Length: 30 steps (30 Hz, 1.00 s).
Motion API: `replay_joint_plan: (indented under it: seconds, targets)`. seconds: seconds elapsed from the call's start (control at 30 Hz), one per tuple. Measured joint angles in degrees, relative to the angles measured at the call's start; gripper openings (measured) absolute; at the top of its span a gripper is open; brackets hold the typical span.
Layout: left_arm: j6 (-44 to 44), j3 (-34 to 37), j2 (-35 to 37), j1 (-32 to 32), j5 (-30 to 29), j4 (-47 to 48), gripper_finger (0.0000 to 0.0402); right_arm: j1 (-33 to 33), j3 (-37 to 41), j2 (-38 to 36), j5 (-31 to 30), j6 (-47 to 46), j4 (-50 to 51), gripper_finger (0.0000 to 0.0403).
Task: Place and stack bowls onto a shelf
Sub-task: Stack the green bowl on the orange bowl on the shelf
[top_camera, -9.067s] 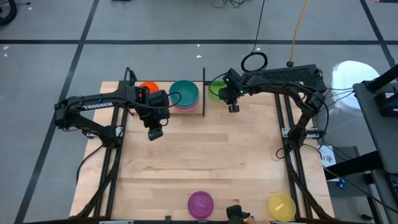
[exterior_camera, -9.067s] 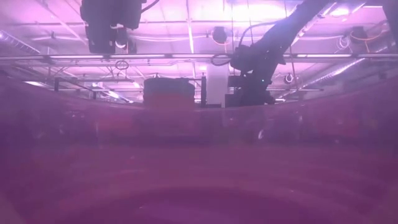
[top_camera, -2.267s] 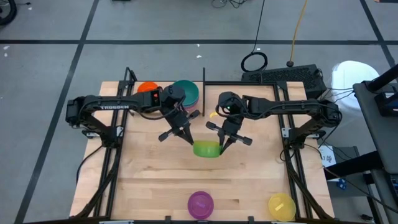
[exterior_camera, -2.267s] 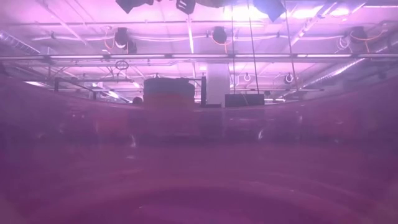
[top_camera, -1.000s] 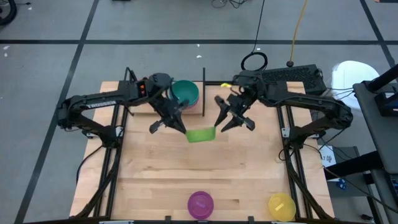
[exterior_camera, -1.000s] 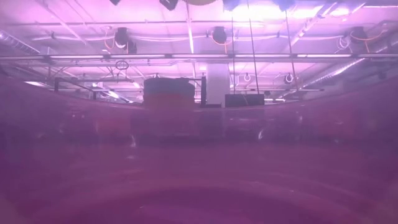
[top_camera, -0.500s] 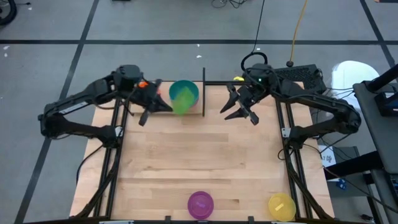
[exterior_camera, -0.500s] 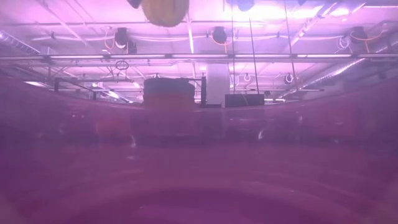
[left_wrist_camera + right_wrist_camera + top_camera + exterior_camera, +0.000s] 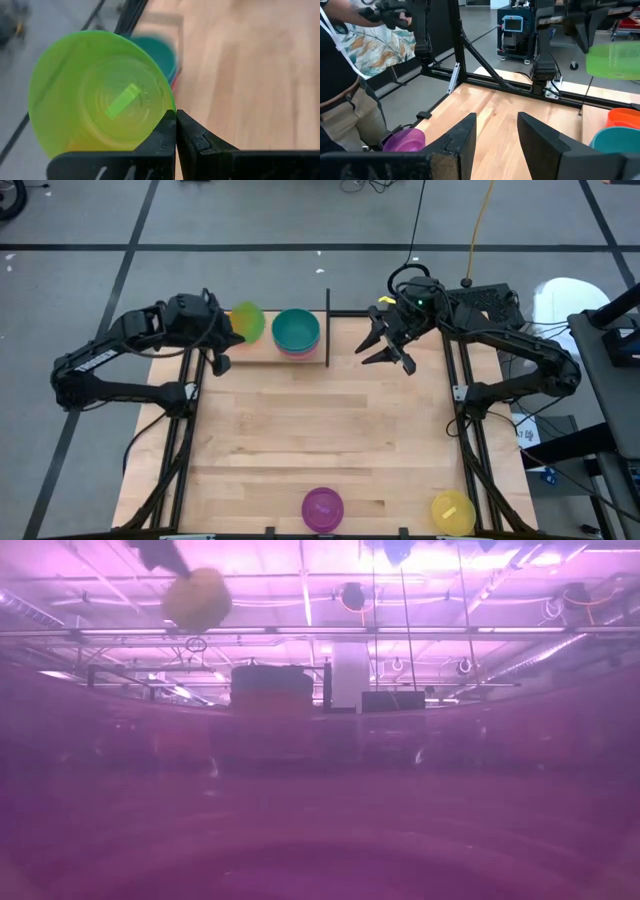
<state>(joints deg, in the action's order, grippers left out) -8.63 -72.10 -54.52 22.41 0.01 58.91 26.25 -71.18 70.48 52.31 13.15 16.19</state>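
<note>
Your left gripper (image 9: 176, 114) pinches the lime green bowl (image 9: 247, 322) by its rim above the orange bowl (image 9: 624, 117) on the shelf's (image 9: 270, 352) left; it may tilt or slip. Right fingers (image 9: 394, 346) stand wide, empty.

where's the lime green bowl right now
In the high view the lime green bowl is held in the left gripper's shut jaws at the table's far left, above the shelf, beside the teal bowl.

The left gripper (image 9: 228, 340) has carried the lime green bowl (image 9: 247, 323) from mid-table to above the orange bowl (image 9: 625, 116) on the shelf (image 9: 268, 350). The right gripper (image 9: 385, 345) let go and pulled back, fingers spread.
</note>
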Motion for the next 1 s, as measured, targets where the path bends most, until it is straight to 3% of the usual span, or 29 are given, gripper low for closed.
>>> replay_joint_plan:
  seconds: [0.13, 0.57, 1.0]
  targets:
    - [5.94, 0.00, -0.72, 1.19, -4.82, 6.47, 0.0000, 0.47, 0.00, 0.02, 0.00, 0.26, -0.01, 0.0135]
    - [12.26, 0.00, -8.39, 8.83, -12.84, 6.98, 0.0000, 0.78, 0.02, 0.02, -2.20, 4.30, 0.00, 0.0135]
    - [10.54, 0.02, -17.30, 19.70, -11.06, 2.98, 0.0000, 2.44, 0.03, 0.04, -3.04, 4.50, 1.28, 0.0135]
